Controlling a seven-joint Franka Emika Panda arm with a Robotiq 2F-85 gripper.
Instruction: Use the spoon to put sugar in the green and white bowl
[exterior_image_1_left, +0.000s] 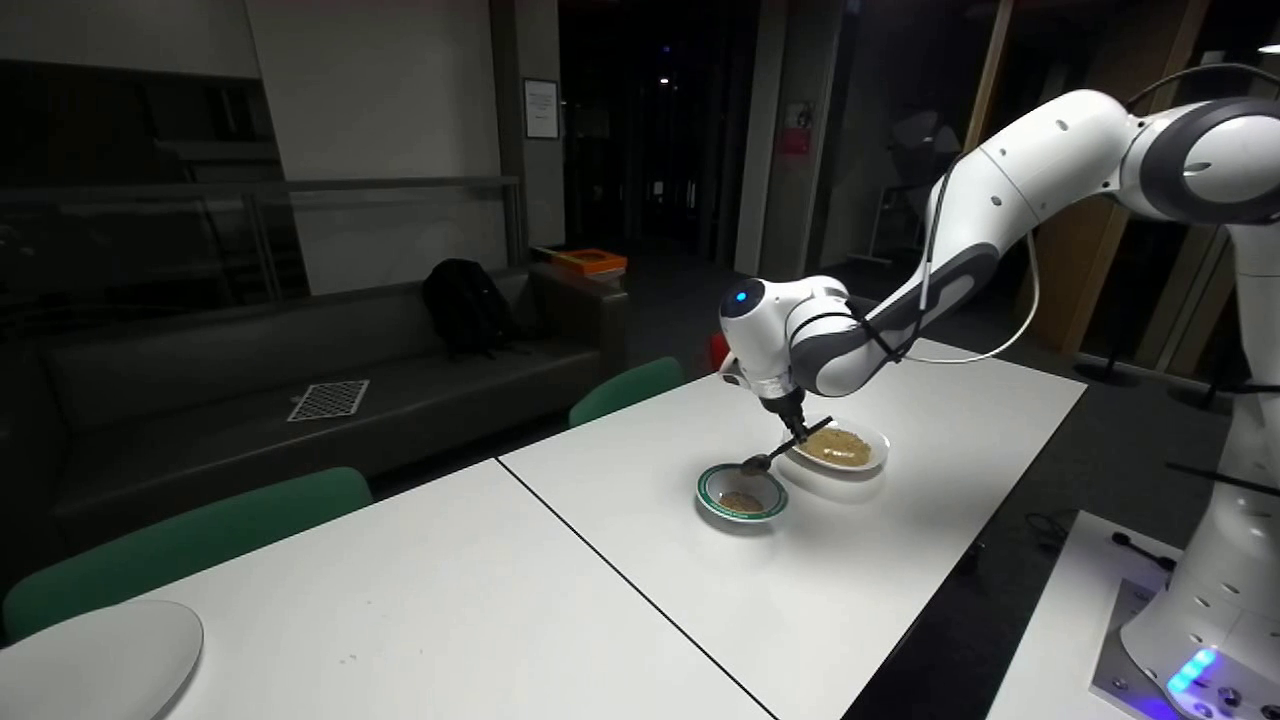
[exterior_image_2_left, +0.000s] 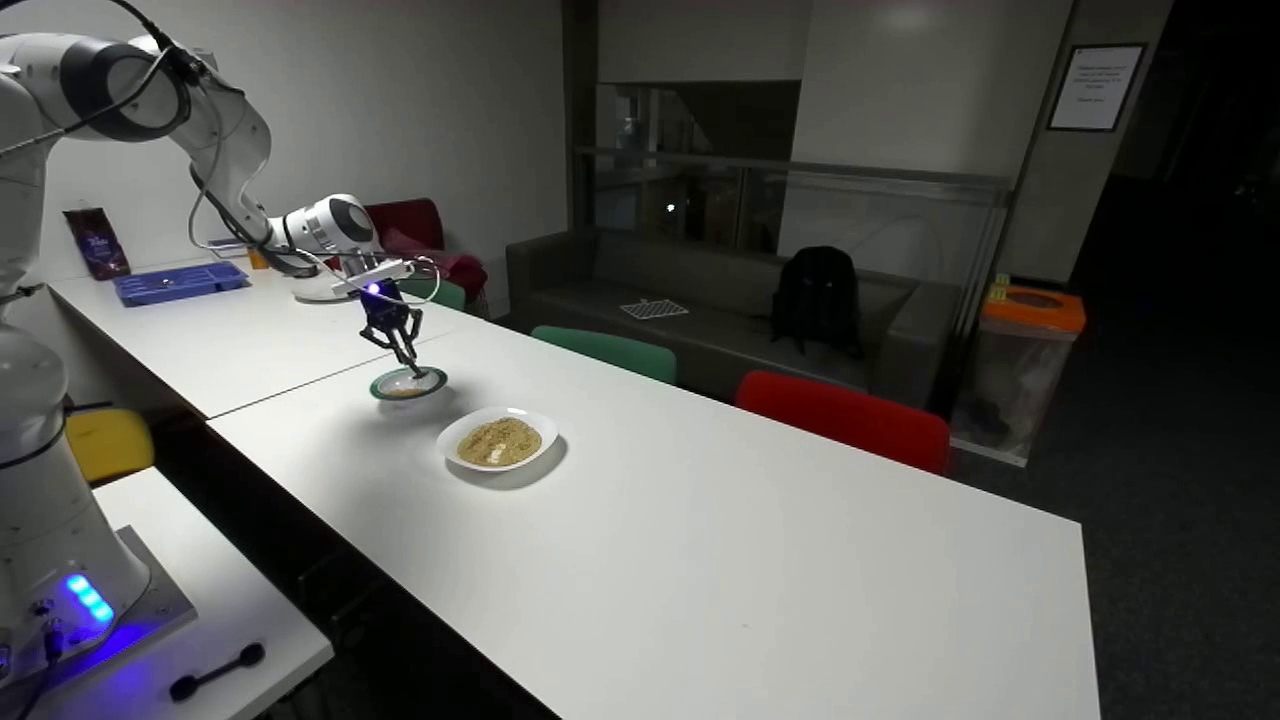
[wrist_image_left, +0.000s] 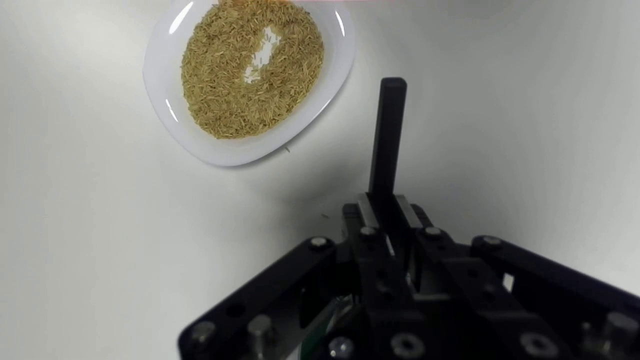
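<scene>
Pinching a slim black spoon (exterior_image_1_left: 780, 451) at the round green-rimmed bowl's (exterior_image_1_left: 725, 483) one o'clock, tan sugar (exterior_image_1_left: 742, 502) inside, jaws perhaps need only withdraw.

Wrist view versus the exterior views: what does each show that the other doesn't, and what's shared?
Only the wrist view: a stray grain on the tabletop just off the white dish.
Only the exterior views: the sofa, the backpack and the brownish contents of the green and white bowl; the spoon's head shows in an exterior view alone.
Shared: the white dish with its tan grains, and the gripper.
</scene>
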